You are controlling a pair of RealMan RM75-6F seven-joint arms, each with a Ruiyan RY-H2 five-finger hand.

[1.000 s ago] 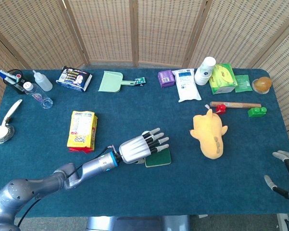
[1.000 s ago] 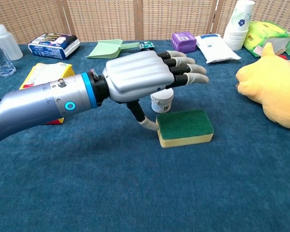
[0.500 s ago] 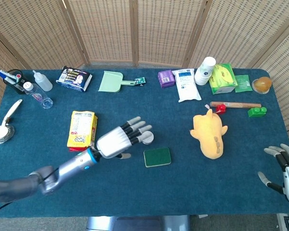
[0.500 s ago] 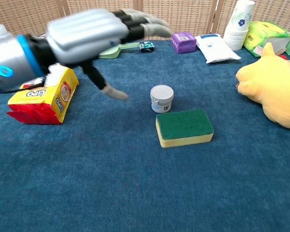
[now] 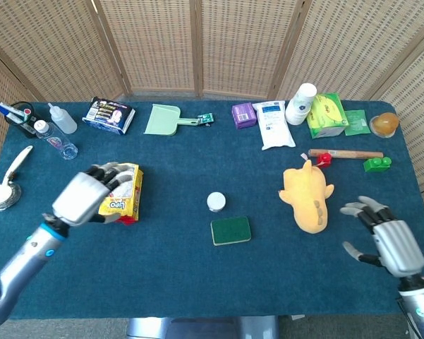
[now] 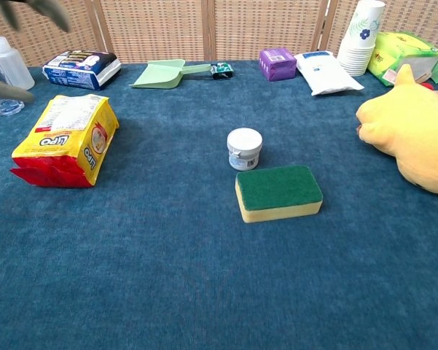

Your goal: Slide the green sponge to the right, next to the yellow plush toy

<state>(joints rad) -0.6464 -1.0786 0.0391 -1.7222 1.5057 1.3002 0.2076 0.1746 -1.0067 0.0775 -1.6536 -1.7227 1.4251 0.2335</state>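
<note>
The green sponge (image 5: 231, 230) (image 6: 279, 191), green on top with a yellow base, lies flat near the middle of the blue table, with nothing touching it. The yellow plush toy (image 5: 307, 200) (image 6: 412, 138) lies well to its right, a wide gap between them. My left hand (image 5: 85, 196) hovers far left of the sponge, over the yellow snack bag, holding nothing; the chest view shows only blurred fingertips (image 6: 36, 11) at the top left corner. My right hand (image 5: 384, 236) is open with fingers spread, to the right of the plush toy near the table's front right.
A small white jar (image 5: 216, 201) (image 6: 245, 148) stands just behind the sponge. The yellow snack bag (image 5: 123, 198) (image 6: 65, 138) lies at the left. Along the back edge are a green dustpan (image 5: 160, 119), a purple box (image 5: 243, 114), a white pack (image 5: 274, 124) and paper cups (image 5: 300, 103).
My left hand has drawn back from beside the sponge, leftward to above the snack bag. My right hand has come in from the right edge toward the plush toy. The sponge has stayed put.
</note>
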